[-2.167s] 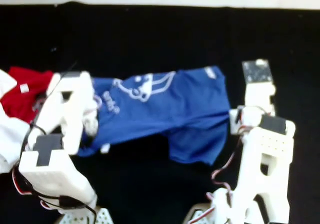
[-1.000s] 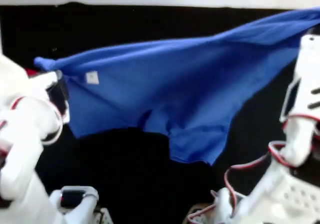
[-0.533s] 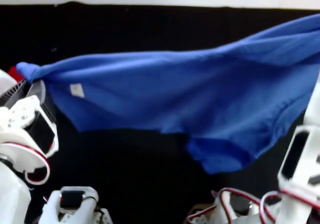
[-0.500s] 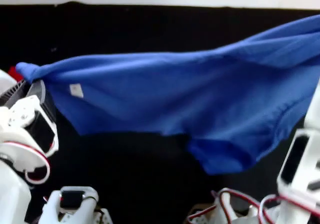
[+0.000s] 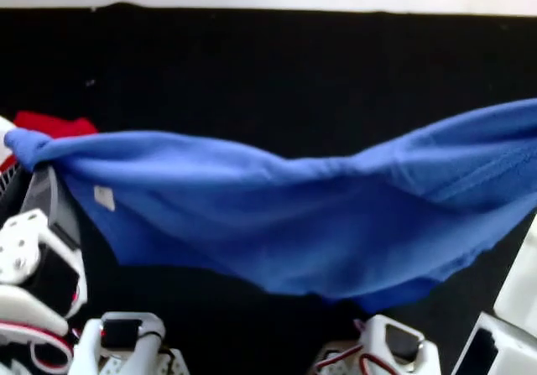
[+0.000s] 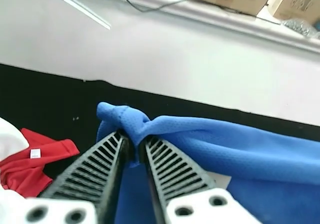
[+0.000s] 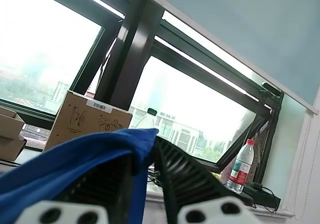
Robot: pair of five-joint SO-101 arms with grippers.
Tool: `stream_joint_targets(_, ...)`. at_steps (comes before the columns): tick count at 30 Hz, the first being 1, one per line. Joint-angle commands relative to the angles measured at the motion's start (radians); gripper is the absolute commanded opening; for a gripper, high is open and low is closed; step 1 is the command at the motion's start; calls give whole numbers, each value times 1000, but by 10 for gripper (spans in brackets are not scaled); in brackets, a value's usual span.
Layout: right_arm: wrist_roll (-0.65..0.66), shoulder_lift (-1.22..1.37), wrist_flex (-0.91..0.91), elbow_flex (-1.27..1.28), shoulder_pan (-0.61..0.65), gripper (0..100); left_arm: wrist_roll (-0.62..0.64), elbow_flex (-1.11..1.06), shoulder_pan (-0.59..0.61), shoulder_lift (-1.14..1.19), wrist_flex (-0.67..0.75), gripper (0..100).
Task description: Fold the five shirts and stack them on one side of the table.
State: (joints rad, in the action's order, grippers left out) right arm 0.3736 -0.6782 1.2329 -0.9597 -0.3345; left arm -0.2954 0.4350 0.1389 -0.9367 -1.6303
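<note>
Blue knit shirt (image 5: 294,224) is hanging stretched left to right over the black table (image 5: 252,65), its ends being clamped by the left gripper (image 6: 133,140) and right gripper (image 7: 145,154), which should be lowering together, avoiding slack.

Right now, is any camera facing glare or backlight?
Right wrist view: yes, bright windows wash out behind the right gripper and blue shirt. Left wrist view: even light on the left gripper. High view: no glare on the table.

High view down over table (image 5: 252,56), left wrist close and level, right wrist tilted upward, blue shirt (image 5: 294,216) shared
</note>
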Motion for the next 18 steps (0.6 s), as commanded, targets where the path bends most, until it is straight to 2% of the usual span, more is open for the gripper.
stream_joint_targets(1,2,10,-7,-5,-5,5,3,13,-1,-1,20,9)
stream_joint_targets(6,5,54,-101,173,24,5,5,-110,-5,54,74,9)
stream_joint_targets(13,5,173,-159,549,131,5,5,-318,-8,268,259,9)
stream_joint_targets(18,6,317,-346,733,142,5,0,-355,-8,509,382,9)
